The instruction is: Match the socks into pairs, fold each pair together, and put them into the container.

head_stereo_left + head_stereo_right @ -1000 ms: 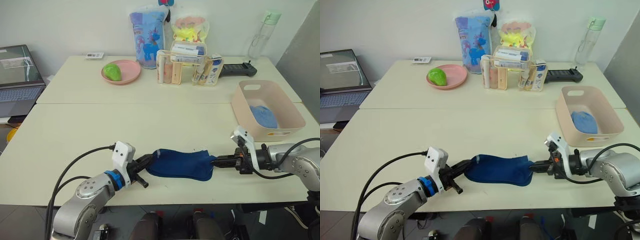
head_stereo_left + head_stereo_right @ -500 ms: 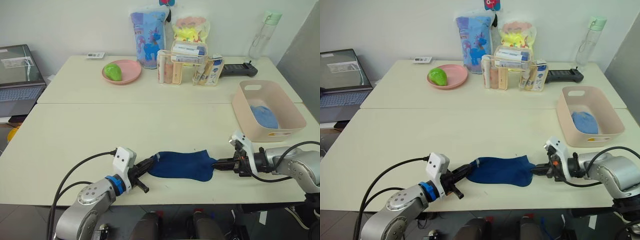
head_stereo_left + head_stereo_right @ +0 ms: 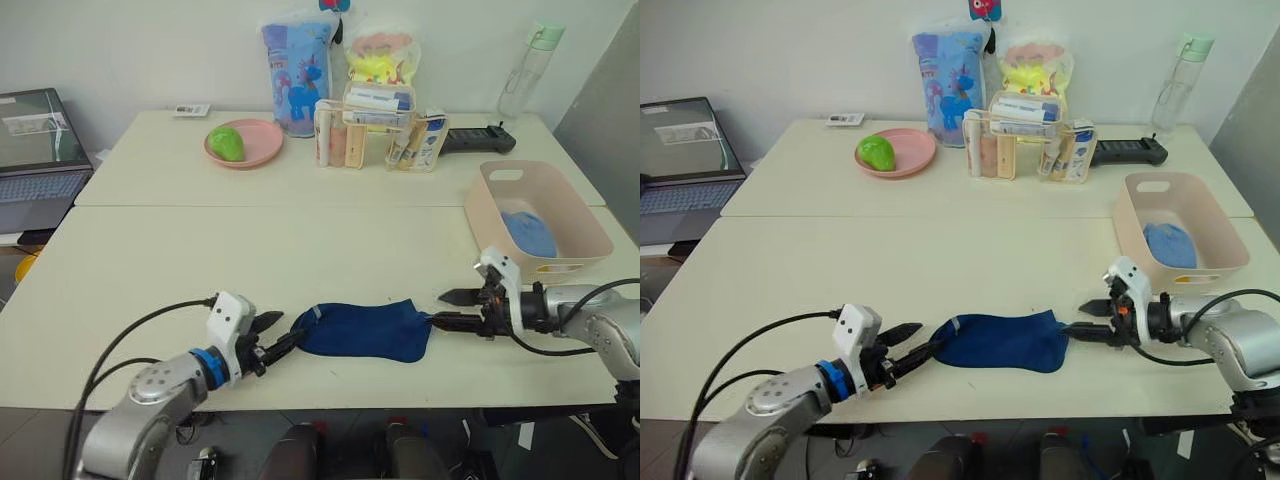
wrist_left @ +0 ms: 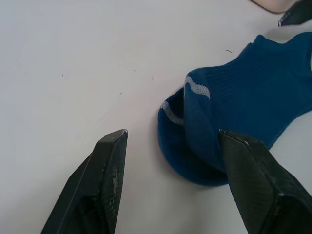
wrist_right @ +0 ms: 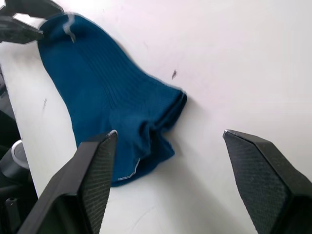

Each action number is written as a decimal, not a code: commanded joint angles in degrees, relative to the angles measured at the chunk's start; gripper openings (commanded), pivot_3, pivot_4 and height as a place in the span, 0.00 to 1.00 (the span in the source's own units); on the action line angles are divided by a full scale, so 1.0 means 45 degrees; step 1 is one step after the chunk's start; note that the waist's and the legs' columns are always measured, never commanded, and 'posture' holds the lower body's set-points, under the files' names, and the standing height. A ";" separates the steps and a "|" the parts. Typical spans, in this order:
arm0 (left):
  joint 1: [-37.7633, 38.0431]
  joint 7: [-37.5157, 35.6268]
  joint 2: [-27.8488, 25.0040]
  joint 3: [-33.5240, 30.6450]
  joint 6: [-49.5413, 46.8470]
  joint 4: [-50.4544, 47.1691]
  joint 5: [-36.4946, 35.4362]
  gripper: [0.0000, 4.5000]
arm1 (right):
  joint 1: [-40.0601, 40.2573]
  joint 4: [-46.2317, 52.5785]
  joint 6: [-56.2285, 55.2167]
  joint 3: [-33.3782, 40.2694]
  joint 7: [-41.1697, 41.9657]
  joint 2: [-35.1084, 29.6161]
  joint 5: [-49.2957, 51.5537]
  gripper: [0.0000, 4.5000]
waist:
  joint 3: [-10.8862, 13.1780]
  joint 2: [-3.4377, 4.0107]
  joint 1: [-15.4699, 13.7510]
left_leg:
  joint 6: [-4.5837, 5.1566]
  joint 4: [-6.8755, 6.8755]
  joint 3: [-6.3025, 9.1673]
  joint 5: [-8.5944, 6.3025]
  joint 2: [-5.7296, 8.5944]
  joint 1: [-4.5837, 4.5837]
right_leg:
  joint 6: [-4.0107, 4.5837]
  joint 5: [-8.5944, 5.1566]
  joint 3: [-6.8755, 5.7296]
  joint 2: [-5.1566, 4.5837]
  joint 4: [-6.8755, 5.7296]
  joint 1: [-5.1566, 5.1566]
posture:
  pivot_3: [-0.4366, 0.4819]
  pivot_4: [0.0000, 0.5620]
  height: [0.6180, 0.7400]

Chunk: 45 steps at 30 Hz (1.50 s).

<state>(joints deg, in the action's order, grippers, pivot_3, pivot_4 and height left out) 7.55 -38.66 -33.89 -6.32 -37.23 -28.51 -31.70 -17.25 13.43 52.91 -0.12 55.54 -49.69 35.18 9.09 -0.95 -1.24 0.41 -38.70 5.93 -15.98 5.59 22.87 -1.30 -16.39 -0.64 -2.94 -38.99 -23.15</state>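
Now both tools, left (image 3: 268,335) and right (image 3: 452,309), wide apart, empty, flanking the navy pair (image 3: 365,329).

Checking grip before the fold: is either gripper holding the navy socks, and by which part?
Nothing is held. The left gripper and right gripper both stand open at opposite ends of the flat dark navy knit socks.
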 commanded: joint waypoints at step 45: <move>-0.1414 -0.3579 -0.1069 0.1480 0.4584 0.2300 0.1892 0.04 | 0.2150 0.3081 -0.1903 0.0186 -0.0928 0.1063 -0.1242 0.04 | -0.0006 0.0011 0.0009 | -0.0006 0.0004 0.0001 0.0001 -0.0001 -0.0007 | 0.0000 0.0000 0.0005 0.0000 0.0002 0.0004 | 0.48 0.27 1.00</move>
<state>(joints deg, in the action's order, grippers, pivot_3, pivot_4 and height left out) 1.30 -54.25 -37.29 3.73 -15.70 -14.17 -20.55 -6.30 25.16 41.63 -3.93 52.64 -45.08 26.10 9.06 -0.90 -1.20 0.39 -38.68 5.93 -15.98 5.58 22.83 -1.30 -16.39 -0.62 -2.94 -38.99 -23.13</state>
